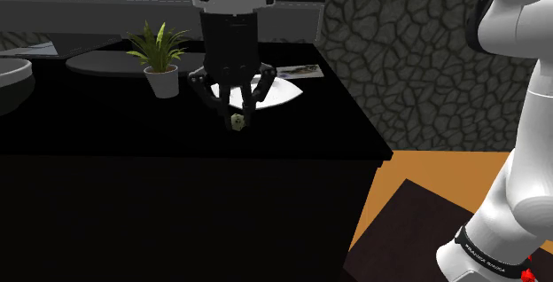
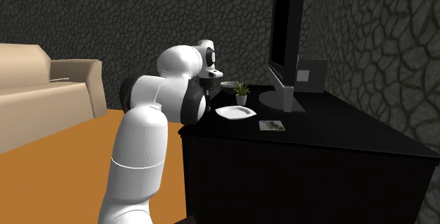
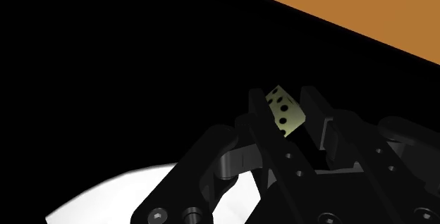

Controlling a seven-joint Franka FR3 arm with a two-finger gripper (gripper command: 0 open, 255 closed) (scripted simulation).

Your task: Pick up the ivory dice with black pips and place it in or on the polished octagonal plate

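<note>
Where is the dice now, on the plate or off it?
Off it. The gripper clasps the dice over the black top, short of the white plate.

Dim living room with dark, cracked-stone walls

A long black cabinet stands against the stone-patterned wall, and a flat black television rises on its stand near the back edge of the cabinet top. The floor is plain orange. A beige sofa sits well apart across it, and a dark mat lies on the floor near the cabinet's corner.
</note>
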